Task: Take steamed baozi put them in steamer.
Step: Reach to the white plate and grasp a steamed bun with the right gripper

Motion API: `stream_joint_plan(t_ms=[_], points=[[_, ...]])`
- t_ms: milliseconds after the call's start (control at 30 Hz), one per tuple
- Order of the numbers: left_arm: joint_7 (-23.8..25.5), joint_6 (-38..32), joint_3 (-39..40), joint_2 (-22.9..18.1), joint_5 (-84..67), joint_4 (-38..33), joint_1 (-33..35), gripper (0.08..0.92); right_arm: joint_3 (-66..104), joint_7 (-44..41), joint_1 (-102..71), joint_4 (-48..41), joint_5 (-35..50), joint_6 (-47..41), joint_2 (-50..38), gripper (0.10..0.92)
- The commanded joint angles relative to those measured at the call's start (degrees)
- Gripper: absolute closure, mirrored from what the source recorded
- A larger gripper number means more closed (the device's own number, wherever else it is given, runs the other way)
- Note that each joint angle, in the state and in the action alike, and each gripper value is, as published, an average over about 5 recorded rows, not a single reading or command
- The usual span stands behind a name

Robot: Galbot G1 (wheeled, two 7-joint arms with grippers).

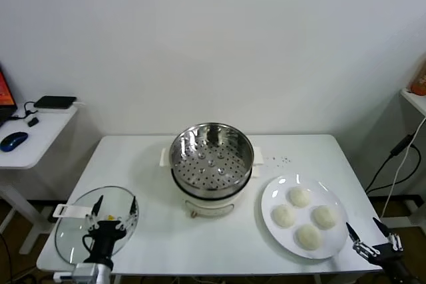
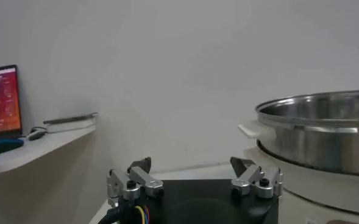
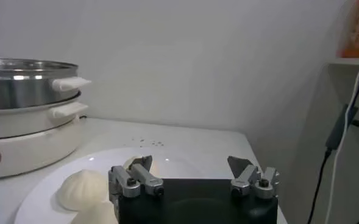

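While nothing has yet been lifted, the white table [image 1: 146,164] carries the steamer [image 1: 212,157] ahead and to the left of the right gripper [image 1: 373,235], its perforated basket bare, and the white plate [image 1: 273,194] sits just in front of that gripper with all four steamed baozi [image 1: 299,197] on it. The glass lid [image 1: 70,231] lies flat beneath the left gripper [image 1: 114,211], which hangs idle with its fingers spread. The right gripper, at the table's near right corner beside the plate, also has its fingers apart and grasps nothing. The likely trouble is the buns' softness: a hard pinch could dent one, and a shallow approach could shove it against its neighbours or nudge the plate.
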Motion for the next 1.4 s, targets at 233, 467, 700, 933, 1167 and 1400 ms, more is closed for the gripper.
stream_joint_plan(t_ms=[233, 467, 700, 933, 1167, 1400], points=[[3.1, -1.6, -0.5, 1.6, 0.4, -0.6, 0.1, 0.177, 0.4, -0.7, 8.7, 3.6, -6.9, -13.4, -7.8, 0.203], [3.4, -1.8, -0.3, 1.2, 0.3, -1.8, -0.1, 0.177, -7.4, -6.1, 20.3, 3.1, -10.2, -24.7, -19.1, 0.203], [3.1, -1.7, 0.0, 0.5, 0.2, -2.1, -0.4, 0.177, -13.4, -18.6, 29.5, -0.6, -12.4, -30.3, -31.2, 0.203], [2.6, -1.5, 1.1, -0.7, 0.4, -2.2, -0.8, 0.177, -29.5, -31.9, 47.4, -6.9, -16.7, -30.5, -38.9, 0.203], [2.2, -2.3, 1.2, -1.2, 0.5, -1.5, -0.2, 0.177, -58.2, -40.9, 77.5, -14.5, -20.6, -28.8, -36.8, 0.203], [2.0, -2.3, 1.0, -1.1, 0.3, -1.4, -0.4, 0.177, -88.2, -49.0, 103.3, -23.2, -23.5, -24.8, -33.4, 0.203]])
